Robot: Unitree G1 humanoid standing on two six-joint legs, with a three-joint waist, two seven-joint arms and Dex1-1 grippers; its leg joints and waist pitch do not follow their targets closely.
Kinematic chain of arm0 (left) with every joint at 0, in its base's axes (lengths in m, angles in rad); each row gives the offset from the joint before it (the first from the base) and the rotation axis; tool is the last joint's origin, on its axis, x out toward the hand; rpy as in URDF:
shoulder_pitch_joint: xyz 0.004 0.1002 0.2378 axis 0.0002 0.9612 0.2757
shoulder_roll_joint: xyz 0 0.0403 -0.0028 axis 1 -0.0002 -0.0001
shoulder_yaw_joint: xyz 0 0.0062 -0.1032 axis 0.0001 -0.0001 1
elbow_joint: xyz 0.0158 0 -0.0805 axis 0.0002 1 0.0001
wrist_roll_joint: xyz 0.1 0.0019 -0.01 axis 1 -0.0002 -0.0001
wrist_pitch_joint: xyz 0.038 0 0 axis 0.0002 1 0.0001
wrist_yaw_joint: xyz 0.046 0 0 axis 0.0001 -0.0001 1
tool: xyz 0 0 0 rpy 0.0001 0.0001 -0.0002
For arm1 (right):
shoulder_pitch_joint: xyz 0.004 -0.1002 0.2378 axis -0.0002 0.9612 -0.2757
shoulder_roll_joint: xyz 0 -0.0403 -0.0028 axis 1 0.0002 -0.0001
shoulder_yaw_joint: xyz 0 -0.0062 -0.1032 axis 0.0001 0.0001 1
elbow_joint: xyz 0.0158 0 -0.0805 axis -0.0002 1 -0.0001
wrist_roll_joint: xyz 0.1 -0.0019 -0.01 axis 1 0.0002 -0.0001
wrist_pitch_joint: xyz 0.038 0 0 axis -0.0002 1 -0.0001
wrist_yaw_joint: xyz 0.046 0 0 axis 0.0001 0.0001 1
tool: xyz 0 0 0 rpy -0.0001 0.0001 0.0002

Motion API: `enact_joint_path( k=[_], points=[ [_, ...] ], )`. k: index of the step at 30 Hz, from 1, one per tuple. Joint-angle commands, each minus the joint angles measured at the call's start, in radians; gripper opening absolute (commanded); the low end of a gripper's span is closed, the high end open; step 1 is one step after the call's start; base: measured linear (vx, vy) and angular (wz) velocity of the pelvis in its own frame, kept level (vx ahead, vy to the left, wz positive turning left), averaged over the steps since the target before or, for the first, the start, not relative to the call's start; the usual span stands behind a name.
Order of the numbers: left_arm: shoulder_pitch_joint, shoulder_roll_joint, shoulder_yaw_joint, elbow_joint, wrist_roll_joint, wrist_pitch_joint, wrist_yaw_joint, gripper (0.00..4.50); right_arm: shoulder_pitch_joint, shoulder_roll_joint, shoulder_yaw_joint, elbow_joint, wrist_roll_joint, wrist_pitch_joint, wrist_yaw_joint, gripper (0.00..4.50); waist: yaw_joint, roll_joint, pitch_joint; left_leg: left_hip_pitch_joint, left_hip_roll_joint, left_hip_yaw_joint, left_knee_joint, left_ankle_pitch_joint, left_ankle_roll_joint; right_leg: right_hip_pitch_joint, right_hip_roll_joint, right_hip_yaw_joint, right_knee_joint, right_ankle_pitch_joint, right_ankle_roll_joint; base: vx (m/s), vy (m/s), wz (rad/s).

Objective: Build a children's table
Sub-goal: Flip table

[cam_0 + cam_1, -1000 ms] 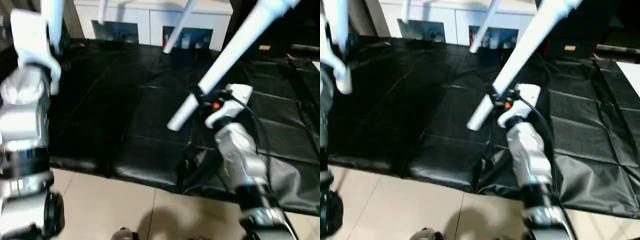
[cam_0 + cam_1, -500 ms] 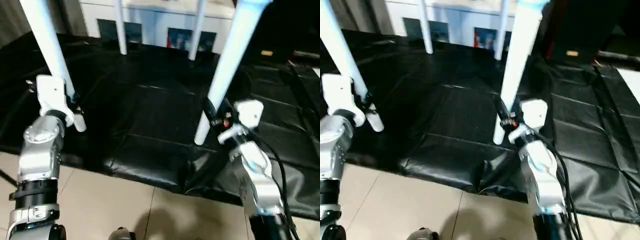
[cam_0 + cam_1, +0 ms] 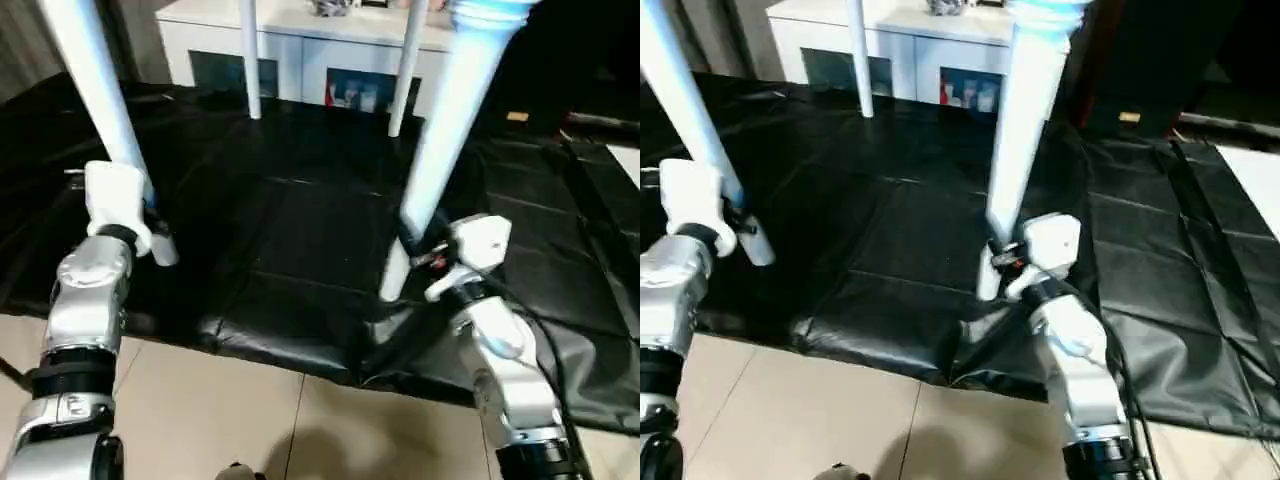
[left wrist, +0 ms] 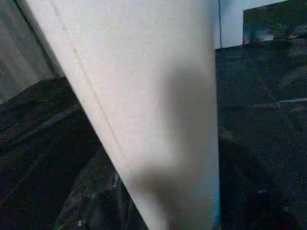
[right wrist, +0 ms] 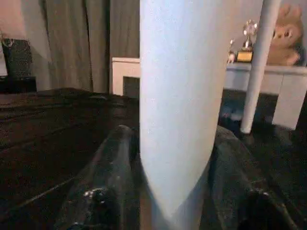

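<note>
The children's table stands over me on long white legs, its top out of view. My left gripper (image 3: pixel 150 222) is shut on the near left leg (image 3: pixel 95 90), close to that leg's lower end. My right gripper (image 3: pixel 412 252) is shut on the near right leg (image 3: pixel 450 120), also low down. In the right wrist view the leg (image 5: pixel 177 105) sits between two dark fingers (image 5: pixel 105 187). In the left wrist view the left leg (image 4: pixel 144 110) runs close past the camera. Two far legs (image 3: pixel 248 60) (image 3: pixel 403 70) reach down to the black mat (image 3: pixel 300 220).
A white cabinet (image 3: pixel 300 40) with glass-fronted compartments stands behind the mat. The mat's front edge (image 3: pixel 380 340) is folded and wrinkled near my right arm. Beige tile floor (image 3: pixel 250 410) lies in front of it. A trophy (image 5: pixel 247 45) stands on the cabinet.
The two near legs have swung from a steep tilt to nearly upright, and my left gripper has come lower with them. The far legs now reach the mat.
</note>
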Motion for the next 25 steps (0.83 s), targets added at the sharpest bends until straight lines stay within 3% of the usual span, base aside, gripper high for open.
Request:
enact_joint_path(
  k=[1, 3, 7, 9, 11, 14, 16, 18, 19, 20, 21, 22, 24, 25],
  points=[
    [0.033, 0.000, -0.012, -0.044, -0.021, -0.015, -0.029, 2.86, 0.006, 0.002, -0.004, -0.010, 0.018, 0.004, 0.006, 2.62, -0.006, 0.024, -0.062, 0.031, 0.019, -0.016, -0.095, -0.410, -0.054, 0.019, -0.045, 0.032, -0.085, -0.242, -0.160, 0.000, 0.000, 0.00],
    [0.048, 0.000, -0.007, -0.061, -0.031, -0.020, -0.032, 3.16, 0.010, 0.003, -0.006, -0.019, 0.024, 0.006, 0.003, 2.79, -0.006, 0.025, -0.064, 0.031, 0.018, -0.014, -0.094, -0.396, -0.050, 0.020, -0.044, 0.032, -0.081, -0.222, -0.166, 0.000, 0.000, 0.00],
    [0.151, -0.012, 0.028, -0.183, -0.081, -0.028, -0.053, 3.28, 0.059, 0.011, -0.018, -0.101, 0.057, 0.041, -0.001, 3.12, -0.005, 0.027, -0.063, 0.030, 0.021, -0.012, -0.096, -0.381, -0.041, 0.020, -0.041, 0.032, -0.080, -0.186, -0.171, 0.000, 0.000, 0.00],
    [0.196, -0.030, 0.056, -0.232, -0.137, -0.038, -0.081, 3.61, 0.087, 0.009, -0.026, -0.135, 0.056, 0.069, -0.021, 3.31, -0.004, 0.030, -0.064, 0.031, 0.021, -0.012, -0.097, -0.369, -0.039, 0.022, -0.041, 0.031, -0.079, -0.167, -0.174, 0.000, 0.000, 0.00],
    [0.241, -0.055, 0.090, -0.273, -0.209, -0.077, -0.117, 3.65, 0.116, -0.002, -0.022, -0.174, 0.054, 0.069, -0.016, 3.38, -0.003, 0.031, -0.063, 0.028, 0.021, -0.012, -0.099, -0.366, -0.041, 0.025, -0.041, 0.031, -0.080, -0.152, -0.177, 0.000, 0.000, 0.00],
    [0.301, -0.079, 0.123, -0.312, -0.281, -0.125, -0.148, 3.90, 0.151, -0.009, -0.023, -0.229, 0.085, 0.052, 0.005, 3.38, -0.003, 0.030, -0.059, 0.030, 0.022, -0.011, -0.102, -0.405, -0.041, 0.023, -0.041, 0.032, -0.087, -0.188, -0.162, 0.000, 0.000, 0.00],
    [0.365, -0.103, 0.138, -0.391, -0.350, -0.112, -0.175, 3.90, 0.186, -0.003, -0.046, -0.292, 0.140, 0.055, 0.002, 3.38, -0.003, 0.038, -0.056, 0.033, 0.023, -0.012, -0.104, -0.438, -0.045, 0.019, -0.043, 0.033, -0.089, -0.227, -0.154, 0.000, 0.000, 0.00],
    [0.399, -0.114, 0.137, -0.439, -0.375, -0.096, -0.184, 3.90, 0.207, 0.001, -0.058, -0.324, 0.159, 0.066, -0.007, 3.38, -0.004, 0.033, -0.052, 0.033, 0.025, -0.012, -0.106, -0.474, -0.045, 0.015, -0.041, 0.033, -0.097, -0.279, -0.140, 0.000, 0.000, 0.00],
    [0.472, -0.131, 0.095, -0.543, -0.373, -0.066, -0.182, 3.90, 0.252, 0.009, -0.084, -0.369, 0.164, 0.100, -0.043, 3.38, -0.004, 0.044, -0.051, 0.036, 0.025, -0.014, -0.107, -0.492, -0.052, 0.012, -0.041, 0.034, -0.099, -0.306, -0.131, 0.000, 0.000, 0.00],
    [0.503, -0.136, 0.070, -0.588, -0.361, -0.051, -0.177, 3.90, 0.272, 0.012, -0.095, -0.384, 0.160, 0.117, -0.061, 3.38, -0.004, 0.040, -0.046, 0.033, 0.028, -0.014, -0.111, -0.495, -0.052, 0.012, -0.039, 0.035, -0.103, -0.310, -0.124, 0.000, 0.000, 0.00],
    [0.529, -0.151, 0.032, -0.643, -0.358, 0.027, -0.152, 3.90, 0.291, 0.007, -0.100, -0.391, 0.129, 0.156, -0.089, 3.38, -0.004, 0.039, -0.047, 0.035, 0.030, -0.013, -0.111, -0.497, -0.057, 0.012, -0.037, 0.035, -0.099, -0.306, -0.123, 0.000, 0.000, 0.00],
    [0.541, -0.158, -0.015, -0.680, -0.320, 0.090, -0.120, 3.90, 0.298, -0.001, -0.100, -0.388, 0.085, 0.199, -0.117, 3.38, -0.005, 0.040, -0.044, 0.036, 0.027, -0.012, -0.111, -0.511, -0.059, 0.009, -0.034, 0.035, -0.103, -0.332, -0.114, 0.000, 0.000, 0.00],
    [0.545, -0.161, -0.040, -0.695, -0.296, 0.109, -0.103, 3.90, 0.298, -0.005, -0.100, -0.386, 0.062, 0.228, -0.137, 3.38, -0.006, 0.038, -0.040, 0.044, 0.018, -0.012, -0.106, -0.549, -0.069, 0.001, -0.034, 0.036, -0.116, -0.430, -0.082, 0.000, 0.000, 0.00],
    [0.537, -0.198, -0.093, -0.731, -0.217, 0.142, -0.021, 3.90, 0.272, 0.000, -0.115, -0.365, 0.017, 0.331, -0.215, 3.38, -0.013, 0.039, -0.036, 0.036, 0.016, -0.016, -0.108, -0.542, -0.076, 0.005, -0.034, 0.034, -0.118, -0.476, -0.057, 0.000, 0.000, 0.00]
  ],
)
